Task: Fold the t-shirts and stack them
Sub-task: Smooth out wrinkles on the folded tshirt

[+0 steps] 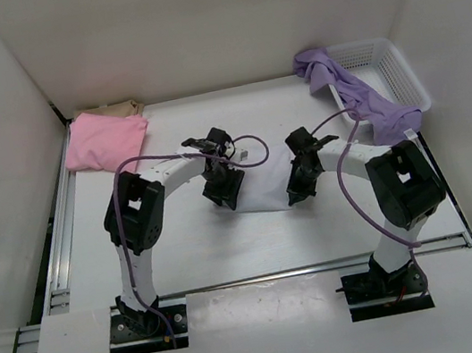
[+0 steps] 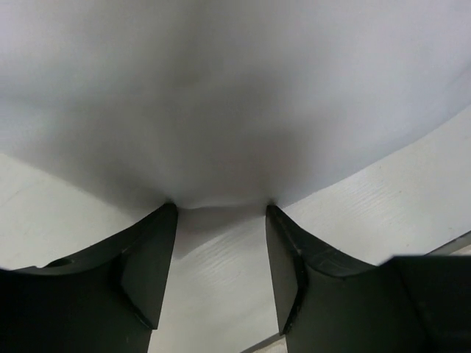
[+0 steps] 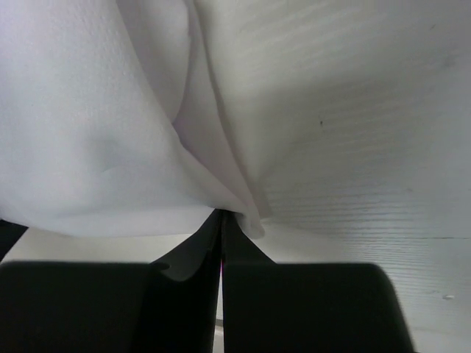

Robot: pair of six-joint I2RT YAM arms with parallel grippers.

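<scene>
Folding target: white shirt (image 1: 262, 194) lying on the tabletop (image 1: 231, 254), between the two grippers.
Right gripper (image 3: 221, 215): clenched on the shirt's edge, with cloth bunched just ahead of its tips.
Left gripper (image 2: 221, 209): jaws apart, hem touching both tips, nothing pinched.
Risk: lifting on the right side alone would likely drag and crumple the shirt toward that gripper. Closing the left one too shallow could miss the hem.

A robotics lab test cell: plain white walls (image 1: 192, 21) box in a white tabletop (image 1: 195, 256), with metal rails (image 1: 54, 252) along its left and near edges.
</scene>
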